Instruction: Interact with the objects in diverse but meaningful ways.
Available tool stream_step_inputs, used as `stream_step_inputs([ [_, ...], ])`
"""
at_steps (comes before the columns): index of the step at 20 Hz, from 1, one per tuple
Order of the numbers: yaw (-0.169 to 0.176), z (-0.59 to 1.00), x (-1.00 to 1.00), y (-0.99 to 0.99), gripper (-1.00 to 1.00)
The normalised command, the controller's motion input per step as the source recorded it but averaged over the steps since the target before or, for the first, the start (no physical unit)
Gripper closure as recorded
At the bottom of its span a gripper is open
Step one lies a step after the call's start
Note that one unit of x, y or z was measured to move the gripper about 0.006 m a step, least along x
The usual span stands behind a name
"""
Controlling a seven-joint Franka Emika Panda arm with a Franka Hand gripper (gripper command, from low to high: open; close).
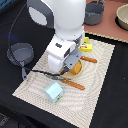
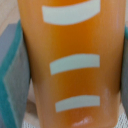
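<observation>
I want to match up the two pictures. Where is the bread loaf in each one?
Exterior view: the bread loaf sits on the striped mat, mostly hidden under the gripper.
Wrist view: the bread loaf fills nearly the whole picture, orange with pale stripes.
Shared landmark: the gripper's fingers, grey at the wrist view's edges, flank the loaf.

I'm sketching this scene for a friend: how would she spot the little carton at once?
Start at the pale woven mat on the dark table. At its near edge, in front of the white robot arm, stands the milk carton. It is the only pale blue-and-white thing there; the cutlery beside it is orange-handled.
</observation>
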Motion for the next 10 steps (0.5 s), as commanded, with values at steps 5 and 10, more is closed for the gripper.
stream_step_inputs([
  [5,0.089,0.43,-0.20,0.00,1.00],
  [10,0.128,0.08,-0.43,-0.03,1.00],
])
